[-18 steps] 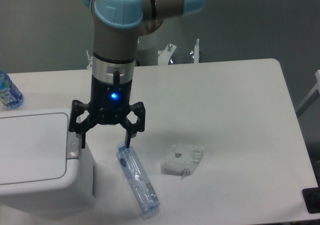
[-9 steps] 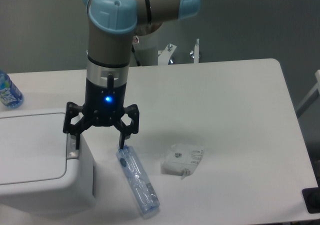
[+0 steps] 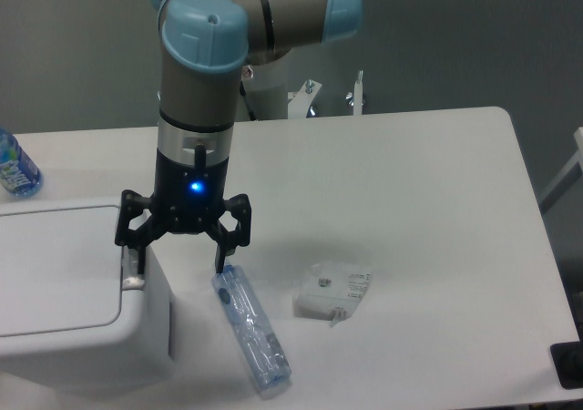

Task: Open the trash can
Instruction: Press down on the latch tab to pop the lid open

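The trash can (image 3: 64, 292) is a big white boxy bin at the front left, its flat lid down. A small grey push-button (image 3: 134, 271) sits on its right rim. My gripper (image 3: 177, 266) hangs at a slant at that rim, open, fingers spread wide. Its left fingertip (image 3: 135, 262) is right over the button; I cannot tell whether it touches. The right fingertip (image 3: 220, 262) hangs just above the table, close to the top end of a clear plastic bottle (image 3: 251, 331). Nothing is between the fingers.
The clear bottle lies on the table right of the bin. A small white packet (image 3: 333, 291) lies further right. A blue-labelled bottle (image 3: 15, 167) stands at the left edge behind the bin. A dark object (image 3: 568, 366) sits at the front right corner.
The arm has shifted left, carrying the open gripper toward the bin's rim, and has dropped slightly in the last half second. The lid has stayed down.
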You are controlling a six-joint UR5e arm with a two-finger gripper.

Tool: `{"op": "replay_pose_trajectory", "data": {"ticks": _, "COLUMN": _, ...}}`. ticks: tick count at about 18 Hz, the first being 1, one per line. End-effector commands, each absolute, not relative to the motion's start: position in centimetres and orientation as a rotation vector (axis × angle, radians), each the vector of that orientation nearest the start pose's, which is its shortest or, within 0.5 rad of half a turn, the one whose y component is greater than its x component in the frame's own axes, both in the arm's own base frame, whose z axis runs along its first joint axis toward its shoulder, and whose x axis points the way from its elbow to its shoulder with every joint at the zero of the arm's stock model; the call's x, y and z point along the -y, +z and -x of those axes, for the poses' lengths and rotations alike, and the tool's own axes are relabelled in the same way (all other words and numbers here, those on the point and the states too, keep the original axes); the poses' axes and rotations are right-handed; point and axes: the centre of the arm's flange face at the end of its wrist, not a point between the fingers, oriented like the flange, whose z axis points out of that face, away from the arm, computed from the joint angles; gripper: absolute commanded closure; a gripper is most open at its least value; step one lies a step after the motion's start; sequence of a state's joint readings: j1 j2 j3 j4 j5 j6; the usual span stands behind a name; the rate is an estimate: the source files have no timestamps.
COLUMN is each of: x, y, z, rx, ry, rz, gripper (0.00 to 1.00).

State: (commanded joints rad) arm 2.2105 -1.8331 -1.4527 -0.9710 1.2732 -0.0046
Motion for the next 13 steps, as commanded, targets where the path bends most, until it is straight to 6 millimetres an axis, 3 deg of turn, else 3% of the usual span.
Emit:
{"op": "replay_pose_trajectory", "data": {"ticks": 7, "x": -60.4, "y": 47.3, "z": 24.7, "rx": 0.742, "ry": -0.184, "rz": 2.509, "gripper": 0.0}}
{"op": "replay_pose_trajectory", "data": {"ticks": 11, "x": -60.6, "y": 50.5, "z": 25.2, "rx": 0.714, "ry": -0.136, "rz": 2.46, "gripper": 0.0}}
{"op": "replay_pose_trajectory", "data": {"ticks": 13, "x": -59.9, "y": 52.4, "z": 27.0, "rx": 0.736, "ry": -0.051, "rz": 2.422, "gripper": 0.0}}
